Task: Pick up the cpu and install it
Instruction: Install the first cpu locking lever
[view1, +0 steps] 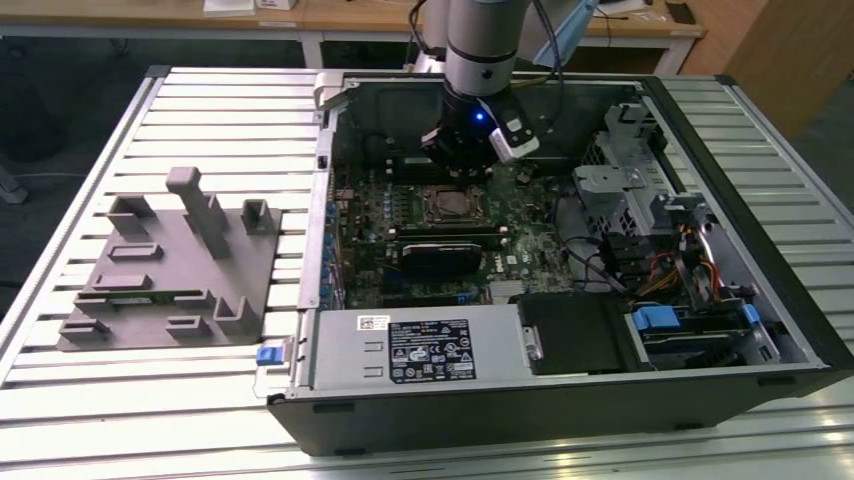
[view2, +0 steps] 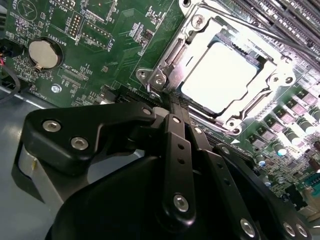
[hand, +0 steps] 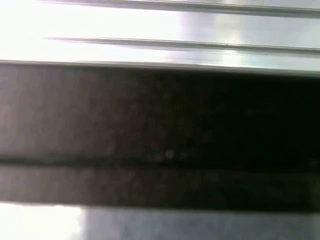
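Note:
The cpu (view2: 220, 75), a flat square chip with a bright silvery-white top, lies inside the metal-rimmed socket frame (view2: 165, 60) on the green motherboard (view2: 100, 45). My gripper (view2: 167, 106) hangs just off one corner of that socket, its black fingers (view2: 176, 145) drawn together and shut with nothing between them. It stands apart from the chip. In the exterior view the gripper (view1: 461, 168) is low inside the open computer case (view1: 747, 300), just behind the socket frame (view1: 451, 205).
A grey plastic fixture (view1: 174, 270) lies on the slatted table (view1: 80, 400) at the exterior view's left. A long grey box with a white label (view1: 414, 345) fills the case's near side. Drive cages and cables (view1: 654, 230) crowd the right. A coin battery (view2: 44, 54) sits on the board.

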